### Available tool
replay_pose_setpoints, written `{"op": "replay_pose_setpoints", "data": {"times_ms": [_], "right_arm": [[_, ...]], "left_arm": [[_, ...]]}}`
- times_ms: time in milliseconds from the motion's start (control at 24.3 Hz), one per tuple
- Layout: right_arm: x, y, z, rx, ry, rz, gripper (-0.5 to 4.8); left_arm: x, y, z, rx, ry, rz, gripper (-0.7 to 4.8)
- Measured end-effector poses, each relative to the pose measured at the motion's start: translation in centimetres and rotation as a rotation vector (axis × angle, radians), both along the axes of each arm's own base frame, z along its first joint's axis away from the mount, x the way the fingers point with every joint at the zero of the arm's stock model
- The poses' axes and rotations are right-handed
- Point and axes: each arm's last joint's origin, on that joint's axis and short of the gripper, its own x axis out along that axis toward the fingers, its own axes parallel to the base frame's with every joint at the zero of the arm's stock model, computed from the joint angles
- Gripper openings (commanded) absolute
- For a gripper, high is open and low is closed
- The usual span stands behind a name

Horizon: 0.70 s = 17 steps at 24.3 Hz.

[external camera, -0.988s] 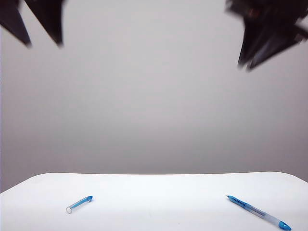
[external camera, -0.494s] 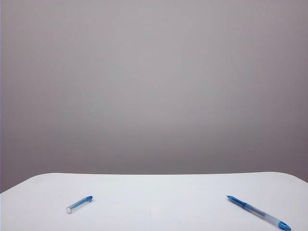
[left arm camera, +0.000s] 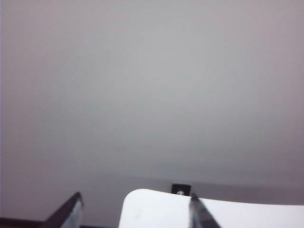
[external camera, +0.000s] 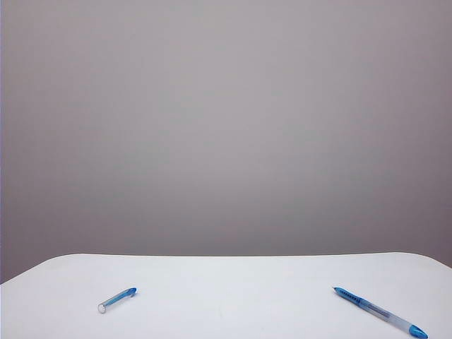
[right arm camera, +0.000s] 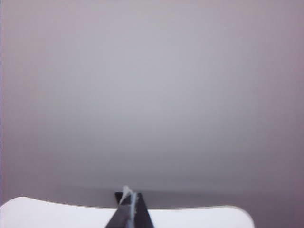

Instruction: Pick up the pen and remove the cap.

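Note:
The pen (external camera: 380,312), long and slim with a clear barrel and blue ends, lies on the white table (external camera: 233,282) at the front right. The cap (external camera: 116,299), a short clear tube with a blue tip, lies apart from it at the front left. Neither arm shows in the exterior view. In the left wrist view my left gripper (left arm camera: 135,209) points level over the table's edge, its two fingers standing wide apart with nothing between them. In the right wrist view my right gripper (right arm camera: 128,202) has its fingers pressed together, holding nothing.
A plain grey wall (external camera: 226,127) fills the background behind the table. A small dark bracket (left arm camera: 181,189) sits at the table's far edge in the left wrist view.
A second ago both arms hung blurred at the top corners of the exterior view; they have since left that view. Pen and cap have not moved.

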Motion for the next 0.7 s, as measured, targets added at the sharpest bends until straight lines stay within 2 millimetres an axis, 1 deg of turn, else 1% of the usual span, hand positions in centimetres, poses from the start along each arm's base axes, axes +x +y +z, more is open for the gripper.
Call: {"op": "replay_pose_setpoints", "data": {"times_ms": [41, 82, 124, 206, 247, 288, 329, 412, 535, 618, 659, 700], "right_arm": [[0.0, 0.0, -0.7, 0.018, -0.006, 0.001, -0.01], [-0.2, 0.0, -1.9, 0.04, -0.026, -0.008, -0.01], [-0.3, -0.1, -2.4, 0.048, -0.038, -0.01, -0.01], [-0.5, -0.1, -3.1, 0.062, -0.062, -0.023, -0.01], [-0.7, -0.2, -3.8, 0.067, -0.082, -0.033, -0.01], [-0.4, -0.2, -4.4, 0.068, -0.064, -0.041, -0.01], [-0.2, -0.2, -4.8, 0.068, -0.049, -0.046, -0.01], [0.1, -0.2, -5.7, 0.066, -0.023, -0.055, -0.01], [0.9, -0.3, -8.1, 0.066, 0.042, -0.119, -0.01], [1.2, -0.3, -9.2, 0.063, 0.07, -0.127, -0.01], [1.4, -0.3, -10.0, 0.061, 0.086, -0.128, -0.01], [1.6, -0.2, -10.8, 0.058, 0.108, -0.129, -0.01]], "left_arm": [[0.1, 0.0, -0.8, -0.017, -0.012, -0.001, 2.58], [0.0, 0.0, -2.3, -0.059, -0.015, 0.005, 2.36], [0.1, 0.0, -3.0, -0.073, -0.012, 0.011, 2.15], [0.4, 0.1, -4.0, -0.083, 0.013, 0.017, 2.09], [0.8, 0.0, -4.7, -0.085, 0.047, 0.021, 2.0], [1.0, 0.0, -5.4, -0.084, 0.064, 0.024, 1.86], [1.2, 0.1, -5.7, -0.084, 0.075, 0.033, 1.54], [1.5, 0.1, -6.7, -0.079, 0.103, 0.057, 1.34], [2.3, 0.1, -8.8, -0.077, 0.129, 0.074, 0.94], [2.6, 0.1, -9.5, -0.074, 0.123, 0.074, 0.11], [2.7, 0.1, -9.8, -0.066, 0.114, 0.074, -0.05], [2.9, 0.1, -10.2, -0.063, 0.107, 0.069, -0.06]]}}
